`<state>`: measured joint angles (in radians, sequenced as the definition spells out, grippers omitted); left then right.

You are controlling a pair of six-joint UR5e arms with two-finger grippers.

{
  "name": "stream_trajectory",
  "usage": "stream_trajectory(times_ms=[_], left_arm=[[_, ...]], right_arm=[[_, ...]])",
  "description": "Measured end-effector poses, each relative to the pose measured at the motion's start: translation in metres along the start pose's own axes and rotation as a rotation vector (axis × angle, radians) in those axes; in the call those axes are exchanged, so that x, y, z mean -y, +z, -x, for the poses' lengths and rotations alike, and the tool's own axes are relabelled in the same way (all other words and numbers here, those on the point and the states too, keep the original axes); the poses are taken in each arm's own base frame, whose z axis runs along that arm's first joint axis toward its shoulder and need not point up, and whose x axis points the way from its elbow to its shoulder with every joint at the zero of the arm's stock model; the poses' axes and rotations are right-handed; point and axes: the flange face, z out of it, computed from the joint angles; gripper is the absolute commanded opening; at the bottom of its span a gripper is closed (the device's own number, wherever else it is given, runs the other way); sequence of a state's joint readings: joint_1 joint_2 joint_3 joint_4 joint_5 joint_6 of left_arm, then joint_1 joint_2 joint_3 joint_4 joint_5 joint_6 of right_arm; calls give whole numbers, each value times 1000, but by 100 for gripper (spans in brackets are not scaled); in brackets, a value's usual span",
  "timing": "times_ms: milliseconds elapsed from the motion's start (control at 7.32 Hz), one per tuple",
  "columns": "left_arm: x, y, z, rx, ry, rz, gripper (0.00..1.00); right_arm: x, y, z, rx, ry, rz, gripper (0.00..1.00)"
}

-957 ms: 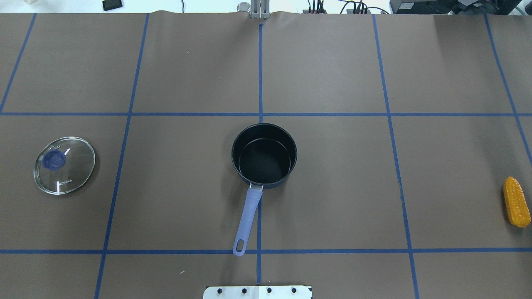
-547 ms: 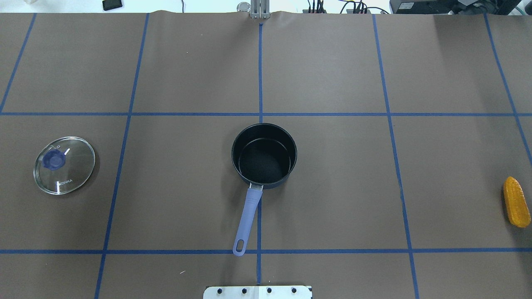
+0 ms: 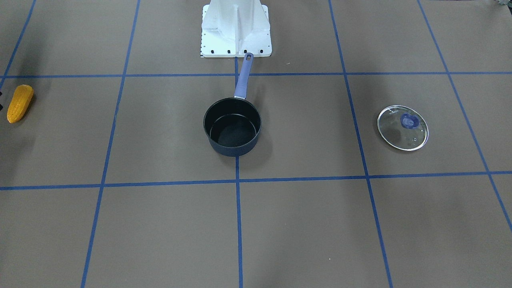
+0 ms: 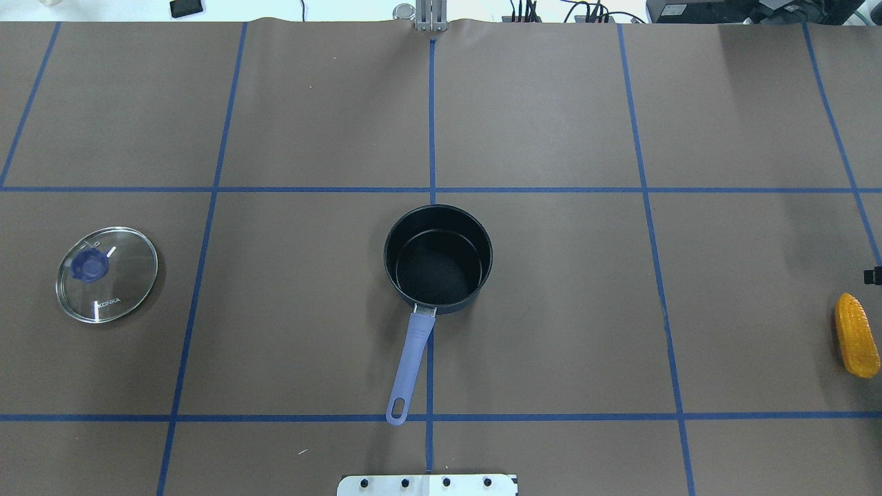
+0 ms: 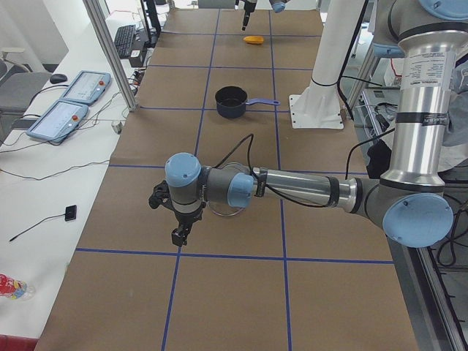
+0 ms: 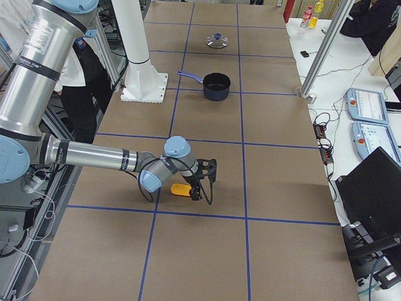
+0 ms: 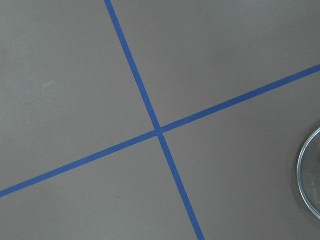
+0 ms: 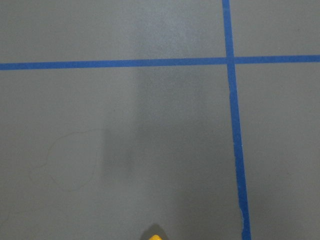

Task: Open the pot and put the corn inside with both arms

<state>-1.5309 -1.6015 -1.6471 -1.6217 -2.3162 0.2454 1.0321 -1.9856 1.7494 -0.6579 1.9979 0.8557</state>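
Note:
The dark pot (image 4: pixel 437 258) stands open and empty at the table's middle, its purple handle (image 4: pixel 411 365) pointing at the robot base. Its glass lid (image 4: pixel 107 274) with a blue knob lies flat at the left. The yellow-orange corn (image 4: pixel 856 335) lies at the right edge. In the exterior right view my right gripper (image 6: pixel 204 198) hangs just beside the corn (image 6: pixel 180 189); only a black bit of it (image 4: pixel 873 275) shows overhead. In the exterior left view my left gripper (image 5: pixel 178 236) hovers beside the lid (image 5: pixel 227 212). Both grippers are open.
The white base pedestal (image 3: pixel 236 28) stands behind the pot's handle. Blue tape lines (image 4: pixel 431 124) grid the brown table. Teach pendants (image 5: pixel 73 95) and cables lie on the white bench beyond the table's far edge.
A black bit of my right gripper has come into the overhead view at the right edge, just above the corn. Pot, lid and corn have not moved.

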Motion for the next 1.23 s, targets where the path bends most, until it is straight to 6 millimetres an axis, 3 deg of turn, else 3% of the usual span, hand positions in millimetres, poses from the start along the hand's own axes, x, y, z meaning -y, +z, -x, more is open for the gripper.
stream_trajectory(times_ms=[547,683,820,957,1230], left_arm=[[1,-1,-1,1,4,-3,98],[1,-1,-1,1,4,-4,98],[1,-1,-1,1,5,-4,98],[1,-1,-1,1,4,-3,98],[1,-1,-1,0,4,-3,98]], right_arm=[[-55,24,17,-8,-62,31,97],[-62,29,22,-8,-84,48,54],[-68,33,25,-11,-103,60,20],[-72,37,27,-15,-116,67,0],[-75,40,27,-21,-128,73,0]])
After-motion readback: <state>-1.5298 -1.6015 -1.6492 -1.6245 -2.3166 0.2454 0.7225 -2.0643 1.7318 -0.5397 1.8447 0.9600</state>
